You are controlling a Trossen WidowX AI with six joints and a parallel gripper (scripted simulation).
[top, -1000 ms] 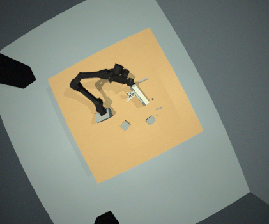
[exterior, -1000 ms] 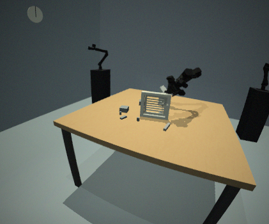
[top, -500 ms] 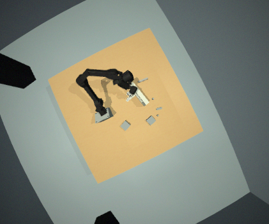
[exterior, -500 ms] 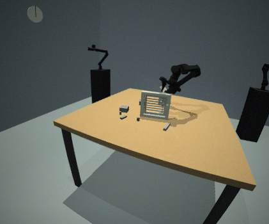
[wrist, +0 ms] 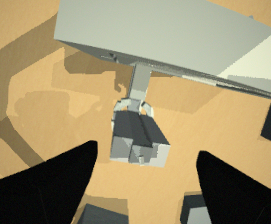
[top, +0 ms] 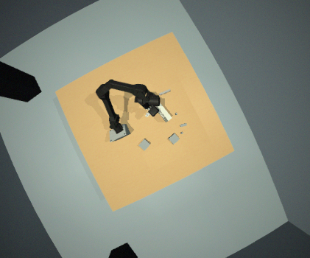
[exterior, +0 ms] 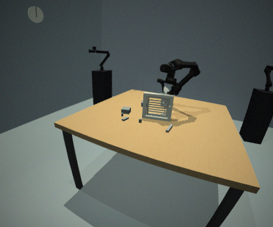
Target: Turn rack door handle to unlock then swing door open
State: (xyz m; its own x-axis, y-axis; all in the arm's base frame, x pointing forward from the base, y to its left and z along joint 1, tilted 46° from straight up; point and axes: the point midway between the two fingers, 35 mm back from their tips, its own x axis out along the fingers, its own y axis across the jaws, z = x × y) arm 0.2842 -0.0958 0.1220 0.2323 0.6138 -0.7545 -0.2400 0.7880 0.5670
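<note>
The rack (top: 164,113) (exterior: 157,119) (wrist: 151,35) stands upright on the table. Its barred door appears closed within the frame. The upright handle (wrist: 136,129) sticks out from the rack's robot-facing side on a short stem, seen nearly end-on from above in the wrist view. It also shows as a pale piece (exterior: 166,89) above the rack's top edge in the exterior view. My gripper (wrist: 147,152) is open, with one fingertip on either side of the handle's end and a visible gap to each. How far the fingertips are above or along the handle is hard to tell.
Two grey blocks (top: 144,144) (top: 174,138) lie on the table (top: 130,177) (exterior: 179,152). A thin bar (top: 165,92) (exterior: 169,128) lies off one end of the rack. Small pieces (top: 182,124) (top: 176,113) (exterior: 140,120) lie near its other end.
</note>
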